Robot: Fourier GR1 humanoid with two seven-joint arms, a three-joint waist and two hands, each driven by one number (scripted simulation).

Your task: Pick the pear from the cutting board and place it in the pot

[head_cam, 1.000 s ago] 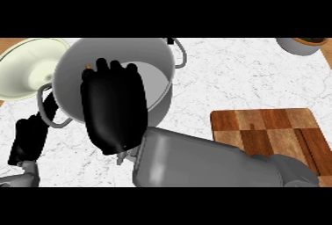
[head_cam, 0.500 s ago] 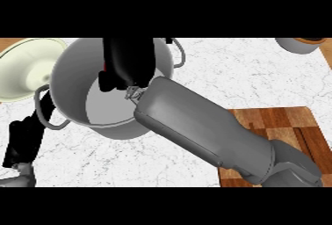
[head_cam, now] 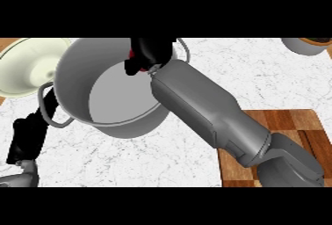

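Change: my right hand (head_cam: 150, 52) has slid from over the pot's middle to its far rim.
Right hand: fingers curled; a bit of red, the pear (head_cam: 132, 53), peeks out at their left.
Pot (head_cam: 81, 74): below my right hand; only its grey floor shows.
Left hand (head_cam: 26, 138): straight-fingered, beside the pot's handle.

The right hand (head_cam: 150, 50), earlier spread over the pot's (head_cam: 74, 79) middle, now sits at its far rim. The forearm (head_cam: 201, 105) reaches farther across the desk (head_cam: 130, 158), the pot's floor lies uncovered, and a red bit of pear (head_cam: 132, 53) shows in the hand.
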